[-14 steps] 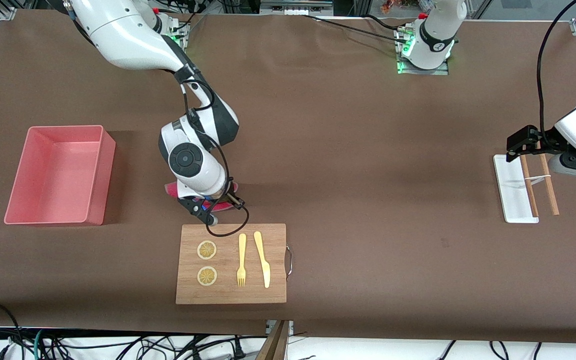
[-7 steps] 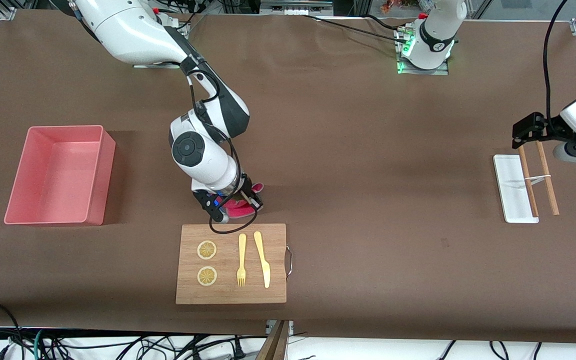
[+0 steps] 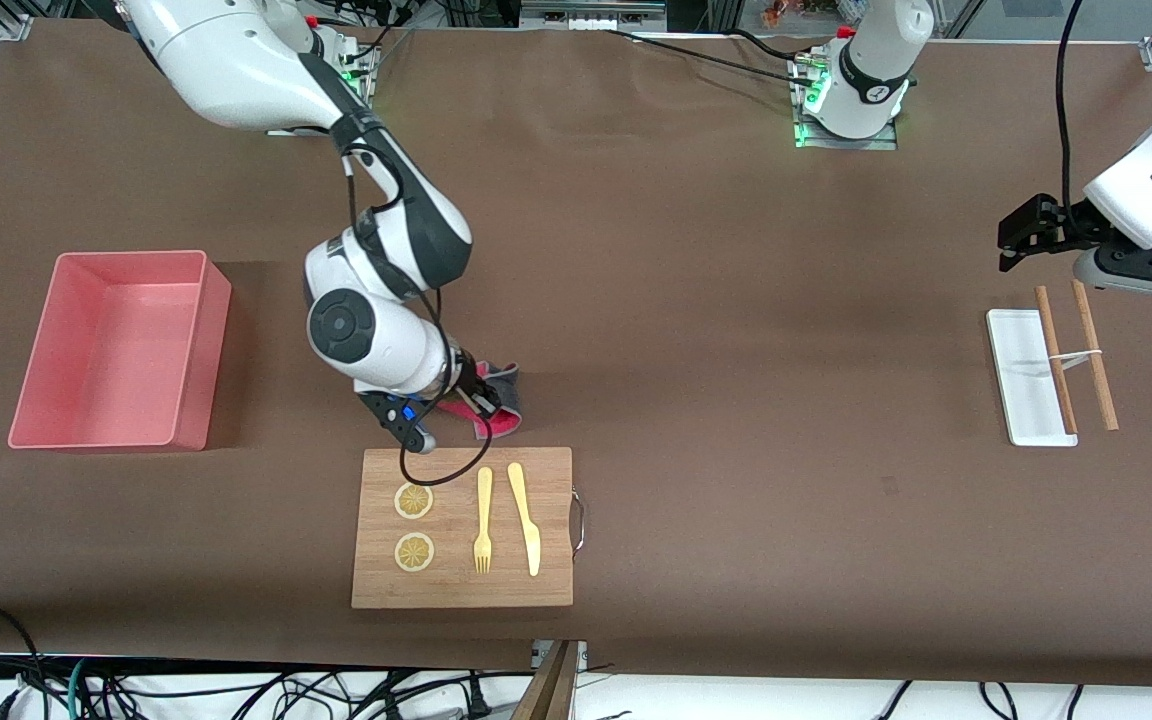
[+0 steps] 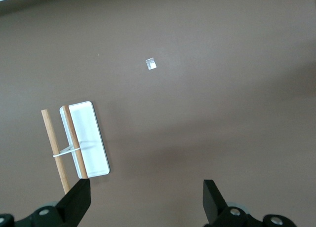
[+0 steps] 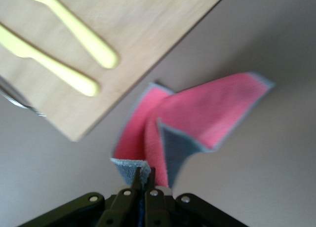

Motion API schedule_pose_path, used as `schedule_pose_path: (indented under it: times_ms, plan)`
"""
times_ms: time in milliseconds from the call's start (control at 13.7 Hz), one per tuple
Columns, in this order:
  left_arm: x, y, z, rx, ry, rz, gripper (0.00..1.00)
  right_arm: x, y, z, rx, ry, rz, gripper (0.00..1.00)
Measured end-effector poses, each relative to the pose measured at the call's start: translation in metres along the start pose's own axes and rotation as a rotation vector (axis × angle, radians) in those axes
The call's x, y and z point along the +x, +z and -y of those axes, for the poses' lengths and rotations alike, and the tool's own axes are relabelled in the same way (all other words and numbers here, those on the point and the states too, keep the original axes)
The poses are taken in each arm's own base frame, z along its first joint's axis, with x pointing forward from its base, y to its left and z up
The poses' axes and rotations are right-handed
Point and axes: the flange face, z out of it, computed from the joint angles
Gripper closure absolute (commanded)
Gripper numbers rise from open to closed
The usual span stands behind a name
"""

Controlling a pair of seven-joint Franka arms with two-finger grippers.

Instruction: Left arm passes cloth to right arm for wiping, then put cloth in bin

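The cloth (image 3: 496,400), crimson-pink with grey edges, hangs crumpled over the brown table just past the cutting board's edge; it also shows in the right wrist view (image 5: 197,123). My right gripper (image 3: 471,398) is shut on a corner of the cloth (image 5: 143,175) and holds it up over the table. The salmon-pink bin (image 3: 116,350) stands empty toward the right arm's end. My left gripper (image 3: 1011,240) is open and empty in the air over the table beside the white tray (image 4: 86,138); its fingertips (image 4: 79,200) show in the left wrist view.
A wooden cutting board (image 3: 463,527) holds two lemon slices (image 3: 414,500), a yellow fork (image 3: 483,520) and a yellow knife (image 3: 526,518). A small white tray (image 3: 1026,375) with two wooden chopsticks (image 3: 1076,355) lies at the left arm's end.
My right gripper swept the cloth toward the left arm's end, then drew back, leaving the cloth trailing. My left gripper rose and moved away from the white tray.
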Motion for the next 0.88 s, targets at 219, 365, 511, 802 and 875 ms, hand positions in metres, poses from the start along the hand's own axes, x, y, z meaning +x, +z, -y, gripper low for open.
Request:
schedule_pose_path:
  times_ms: [219, 365, 511, 802, 875]
  plan:
    - [0.001, 0.004, -0.001, 0.000, 0.002, -0.005, 0.00, 0.026, -0.012, -0.033, -0.118, -0.106, 0.074, 1.00]
    - [0.001, 0.004, -0.001, 0.000, 0.002, -0.004, 0.00, 0.045, -0.008, -0.055, -0.171, -0.156, 0.121, 1.00]
    - [0.001, 0.004, 0.000, -0.004, -0.001, -0.005, 0.00, 0.066, 0.004, -0.079, -0.213, -0.194, 0.157, 1.00]
    - [-0.001, 0.005, 0.008, -0.030, -0.021, -0.007, 0.00, 0.110, 0.029, -0.130, -0.271, -0.281, 0.201, 1.00]
    - [-0.001, 0.006, 0.008, -0.030, -0.021, -0.007, 0.00, 0.123, 0.031, -0.145, -0.280, -0.308, 0.207, 1.00]
